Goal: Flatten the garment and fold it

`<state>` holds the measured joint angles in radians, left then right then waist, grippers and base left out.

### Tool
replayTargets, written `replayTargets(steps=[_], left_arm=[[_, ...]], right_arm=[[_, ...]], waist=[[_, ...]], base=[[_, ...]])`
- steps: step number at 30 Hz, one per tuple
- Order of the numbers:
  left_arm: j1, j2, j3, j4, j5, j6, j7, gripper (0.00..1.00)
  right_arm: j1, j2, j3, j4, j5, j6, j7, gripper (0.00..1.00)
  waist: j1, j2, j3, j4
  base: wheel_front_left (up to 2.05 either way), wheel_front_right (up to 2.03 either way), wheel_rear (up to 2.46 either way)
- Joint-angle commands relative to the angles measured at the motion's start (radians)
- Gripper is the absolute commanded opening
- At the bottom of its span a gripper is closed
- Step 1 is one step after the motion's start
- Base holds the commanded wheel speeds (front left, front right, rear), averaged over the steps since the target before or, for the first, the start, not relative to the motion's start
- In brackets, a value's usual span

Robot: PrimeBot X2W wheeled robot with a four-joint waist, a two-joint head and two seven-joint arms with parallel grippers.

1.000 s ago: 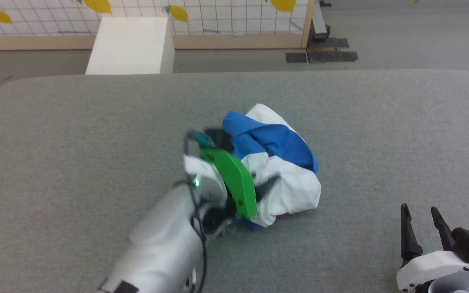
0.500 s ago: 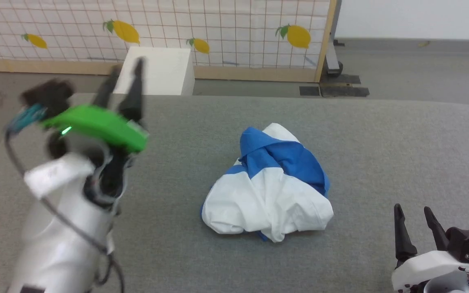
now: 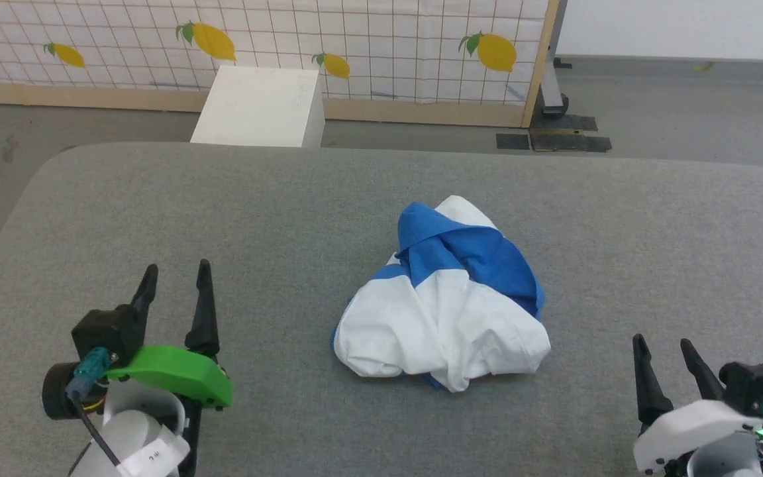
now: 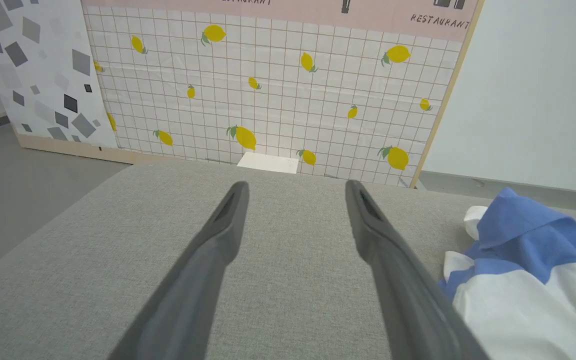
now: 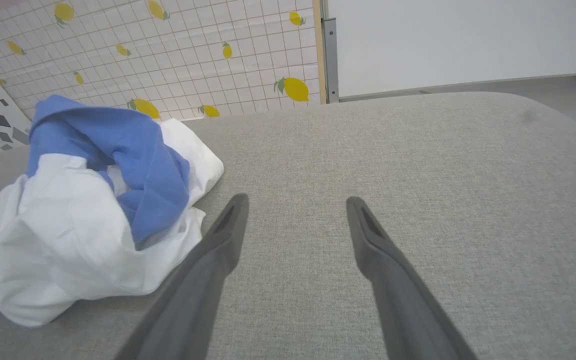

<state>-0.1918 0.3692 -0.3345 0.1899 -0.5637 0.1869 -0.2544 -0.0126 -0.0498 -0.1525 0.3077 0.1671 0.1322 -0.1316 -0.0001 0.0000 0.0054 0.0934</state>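
Note:
The garment (image 3: 444, 311) lies crumpled in a heap near the middle of the grey table (image 3: 289, 212), white cloth below and blue cloth bunched on top. It also shows at the right edge of the left wrist view (image 4: 528, 280) and on the left of the right wrist view (image 5: 83, 210). My left gripper (image 3: 177, 273) rests at the lower left, open and empty, well left of the heap. My right gripper (image 3: 661, 342) sits at the lower right, open and empty, a little right of the heap. Both stand apart from the cloth.
A white box (image 3: 259, 106) stands on the floor just behind the table's far edge. Behind it runs a tiled partition with lemon prints (image 3: 355, 46) on a wooden frame. Dark floor plates (image 3: 550, 140) lie at the back right.
My left arm has pulled away from the heap, swung out to the left and risen, open. The camera has tilted up. The heap stays put.

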Motion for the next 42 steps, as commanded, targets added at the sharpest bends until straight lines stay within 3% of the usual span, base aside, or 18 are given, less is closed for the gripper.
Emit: replayTargets(steps=[1,8,15,23,24,25,33,38,42], left_arm=[[0.017,-0.014,0.005,-0.011,0.016,0.006,-0.007,1.0],[0.032,-0.056,0.034,-0.042,0.03,0.013,-0.007,1.0],[-0.006,-0.092,0.034,-0.071,0.06,0.001,-0.007,1.0],[-0.023,-0.125,0.046,-0.062,0.075,-0.018,-0.007,1.0],[-0.023,-0.129,0.048,-0.06,0.076,-0.019,-0.007,1.0],[-0.023,-0.132,0.051,-0.058,0.078,-0.021,-0.007,1.0],[-0.012,-0.149,0.077,-0.044,0.09,-0.037,-0.007,1.0],[0.006,-0.156,0.084,-0.039,0.094,-0.042,-0.007,1.0],[0.014,-0.159,0.078,-0.033,0.093,-0.048,-0.007,1.0]], right_arm=[[-0.018,0.0,0.01,-0.013,0.01,-0.002,0.032,1.0],[-0.219,0.0,0.131,-0.03,-0.028,-0.002,0.356,1.0],[-0.485,-0.031,0.273,0.069,-0.111,-0.002,0.724,1.0],[-0.571,-0.081,0.389,0.173,-0.077,-0.002,0.899,1.0],[-0.573,-0.083,0.393,0.177,-0.068,-0.002,0.906,0.89],[-0.578,-0.086,0.398,0.174,-0.056,-0.002,0.902,0.0],[-0.6,-0.137,0.329,0.076,0.01,-0.002,0.751,0.0],[-0.556,-0.217,0.142,-0.015,0.011,-0.002,0.721,0.0],[-0.454,-0.268,-0.089,-0.056,-0.047,-0.002,0.749,0.0]], waist=[[0.0001,0.0,0.009,0.004],[0.0001,0.0,0.061,0.003],[0.0001,0.0,0.151,0.057],[0.0001,0.0,0.201,0.093],[0.0001,0.0,0.202,0.093],[0.0001,0.0,0.204,0.092],[0.0001,0.0,0.158,0.045],[0.0001,0.0,0.121,0.011],[0.0001,0.0,0.112,-0.003]], base=[[0.0,0.0,0.0],[0.0,0.0,0.0],[0.0,0.0,0.0],[0.0,0.0,0.0],[0.0,0.0,0.0],[0.0,0.0,0.0],[0.0,0.0,0.0],[0.0,0.0,0.0],[0.0,0.0,0.0]])
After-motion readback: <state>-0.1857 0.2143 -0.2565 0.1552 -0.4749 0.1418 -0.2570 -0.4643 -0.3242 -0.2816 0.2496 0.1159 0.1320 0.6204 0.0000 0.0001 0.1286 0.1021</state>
